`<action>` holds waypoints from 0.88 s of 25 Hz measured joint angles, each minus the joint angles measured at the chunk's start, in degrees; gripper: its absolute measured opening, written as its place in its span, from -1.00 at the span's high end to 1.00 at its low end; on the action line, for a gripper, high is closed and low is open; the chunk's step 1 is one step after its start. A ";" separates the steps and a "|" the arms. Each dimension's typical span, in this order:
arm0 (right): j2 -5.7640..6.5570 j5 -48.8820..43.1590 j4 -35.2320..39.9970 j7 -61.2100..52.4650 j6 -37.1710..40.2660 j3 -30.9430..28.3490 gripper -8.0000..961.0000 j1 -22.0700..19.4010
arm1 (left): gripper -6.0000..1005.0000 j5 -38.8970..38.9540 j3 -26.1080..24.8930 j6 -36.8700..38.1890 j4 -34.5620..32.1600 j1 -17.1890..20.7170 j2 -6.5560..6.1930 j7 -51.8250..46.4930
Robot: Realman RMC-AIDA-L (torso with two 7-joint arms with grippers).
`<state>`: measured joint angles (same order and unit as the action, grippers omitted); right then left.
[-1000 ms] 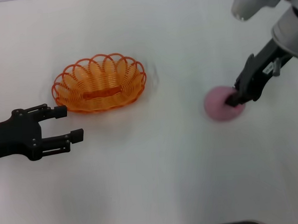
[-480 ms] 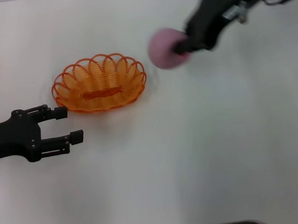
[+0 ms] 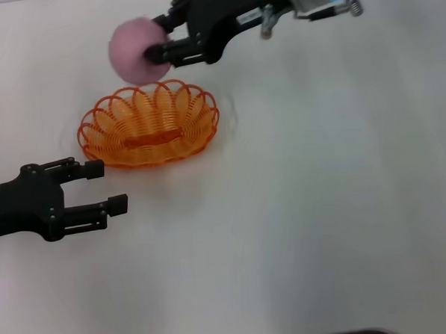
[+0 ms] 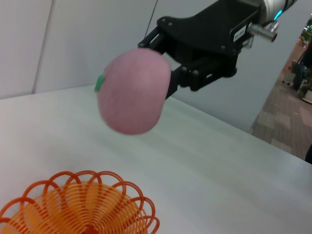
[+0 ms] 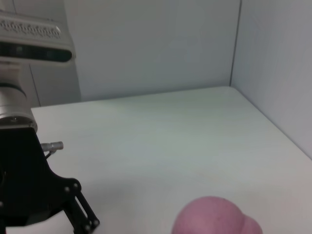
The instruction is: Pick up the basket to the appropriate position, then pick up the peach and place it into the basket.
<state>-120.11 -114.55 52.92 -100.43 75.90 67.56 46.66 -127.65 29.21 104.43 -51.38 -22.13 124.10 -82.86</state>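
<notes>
The oval orange wire basket [image 3: 147, 126] sits on the white table, left of centre; it also shows in the left wrist view [image 4: 78, 207]. My right gripper [image 3: 162, 41] is shut on the dusty-pink peach [image 3: 134, 50] and holds it in the air above the basket's far rim. The left wrist view shows the peach [image 4: 132, 92] hanging above the basket in the black fingers [image 4: 187, 73]. The right wrist view shows the peach [image 5: 214, 217] at its edge. My left gripper [image 3: 100, 187] is open and empty, just in front of the basket's near left side.
The white table [image 3: 307, 207] stretches to the right and front of the basket. A grey wall stands behind the table in the wrist views.
My right gripper lifted the peach off the table at the right and carried it left, to above the basket's far rim. The basket and my left gripper have not moved.
</notes>
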 joint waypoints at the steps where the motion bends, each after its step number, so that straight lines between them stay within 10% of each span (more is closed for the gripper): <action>1: -0.01 0.81 -0.82 0.63 -0.70 0.40 0.32 0.16 | -0.60 -0.01 -0.07 0.00 0.01 0.00 0.00 -0.02; 15: 0.23 6.17 -0.68 2.14 -1.79 0.56 -0.84 -2.57 | -0.59 -0.74 -0.35 -0.32 -0.13 -0.20 -0.09 -0.81; 22: 0.50 12.59 6.56 3.74 4.19 -1.74 -0.91 -14.20 | -0.59 -0.09 -2.98 -0.62 -0.21 -0.37 -0.23 -0.74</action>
<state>-119.61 -101.96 59.47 -96.69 80.09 65.82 32.46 -127.74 26.23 103.81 -51.60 -22.49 123.87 -83.60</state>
